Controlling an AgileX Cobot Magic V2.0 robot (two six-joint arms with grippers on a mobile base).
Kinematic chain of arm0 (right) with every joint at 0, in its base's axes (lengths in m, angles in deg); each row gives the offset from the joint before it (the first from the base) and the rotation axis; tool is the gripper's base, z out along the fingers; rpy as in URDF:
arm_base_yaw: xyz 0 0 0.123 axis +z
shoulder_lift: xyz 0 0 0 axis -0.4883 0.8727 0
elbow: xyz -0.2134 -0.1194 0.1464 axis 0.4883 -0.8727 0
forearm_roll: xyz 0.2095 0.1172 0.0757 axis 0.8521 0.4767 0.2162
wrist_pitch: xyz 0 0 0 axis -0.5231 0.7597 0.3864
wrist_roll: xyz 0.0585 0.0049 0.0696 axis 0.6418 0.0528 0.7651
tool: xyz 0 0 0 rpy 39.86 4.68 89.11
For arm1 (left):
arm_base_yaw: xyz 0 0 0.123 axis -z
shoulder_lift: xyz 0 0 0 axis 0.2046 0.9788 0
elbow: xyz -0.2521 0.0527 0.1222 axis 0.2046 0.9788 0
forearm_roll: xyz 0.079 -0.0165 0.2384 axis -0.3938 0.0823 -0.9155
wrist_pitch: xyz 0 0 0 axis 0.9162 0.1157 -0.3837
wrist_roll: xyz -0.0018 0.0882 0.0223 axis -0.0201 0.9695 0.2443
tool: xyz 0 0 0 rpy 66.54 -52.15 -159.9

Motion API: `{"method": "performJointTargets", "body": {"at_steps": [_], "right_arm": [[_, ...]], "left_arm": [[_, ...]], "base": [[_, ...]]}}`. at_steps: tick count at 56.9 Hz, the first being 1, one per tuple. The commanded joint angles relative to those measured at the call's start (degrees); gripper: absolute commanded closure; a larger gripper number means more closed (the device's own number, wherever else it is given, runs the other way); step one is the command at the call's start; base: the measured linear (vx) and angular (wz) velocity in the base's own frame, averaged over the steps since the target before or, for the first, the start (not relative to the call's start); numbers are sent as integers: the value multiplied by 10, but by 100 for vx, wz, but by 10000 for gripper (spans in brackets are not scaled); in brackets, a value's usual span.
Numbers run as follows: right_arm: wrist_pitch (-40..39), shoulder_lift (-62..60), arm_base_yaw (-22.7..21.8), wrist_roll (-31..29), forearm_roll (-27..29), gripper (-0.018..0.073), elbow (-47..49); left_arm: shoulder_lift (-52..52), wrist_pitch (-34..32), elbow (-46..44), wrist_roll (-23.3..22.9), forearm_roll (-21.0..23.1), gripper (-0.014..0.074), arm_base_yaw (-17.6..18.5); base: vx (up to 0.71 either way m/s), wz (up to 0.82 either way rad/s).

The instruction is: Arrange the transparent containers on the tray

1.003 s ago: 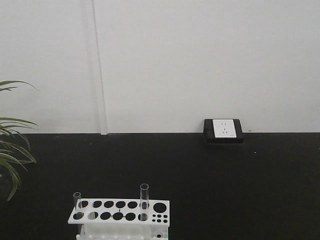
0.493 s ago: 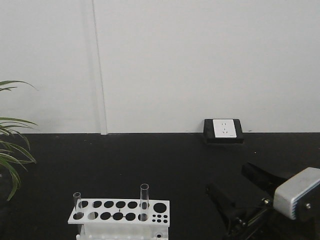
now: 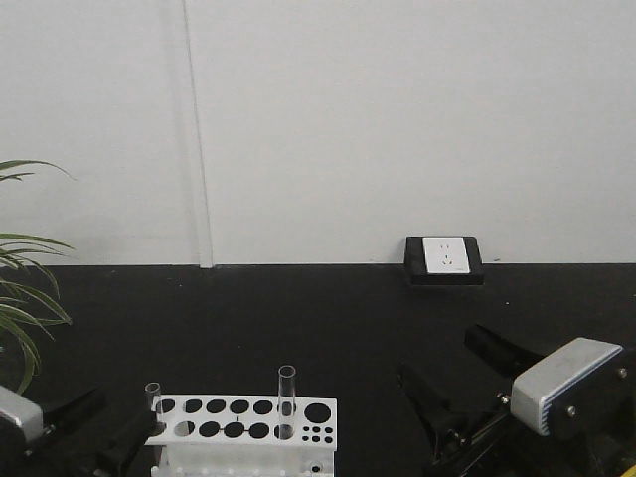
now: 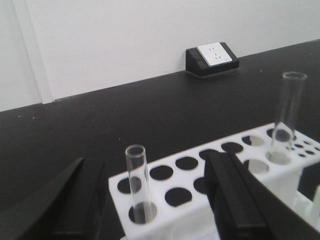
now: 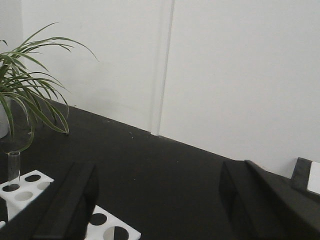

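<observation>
Across the black counter (image 3: 298, 318), the right gripper (image 3: 437, 356) has come farther into the front view than half a second ago, its jaws spread wide and empty. The left gripper (image 3: 117, 415) has newly entered at the lower left, jaws also wide, beside the left end of the white rack (image 3: 238, 419). The wider test tube (image 3: 286, 397) and the thinner test tube (image 3: 153, 401) stand upright in the rack as before, untouched.
</observation>
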Motion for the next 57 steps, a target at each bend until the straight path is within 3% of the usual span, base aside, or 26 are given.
{"method": "performJointTargets", "body": {"at_steps": [1, 42, 48, 57], "right_arm": [[-51, -10, 1, -16, 4, 8, 17], [-51, -10, 1, -27, 17, 8, 17], [-51, -10, 1, -31, 26, 8, 17], [-51, -10, 1, -31, 26, 8, 17]], "left_arm": [[21, -55, -39, -6, 8, 73, 8], [171, -81, -148, -10, 7, 83, 8], [179, -87, -148, -10, 7, 141, 8], [181, -108, -148, -10, 7, 356, 8]], "base": [[0, 0], [0, 0], [0, 0], [0, 0]]}}
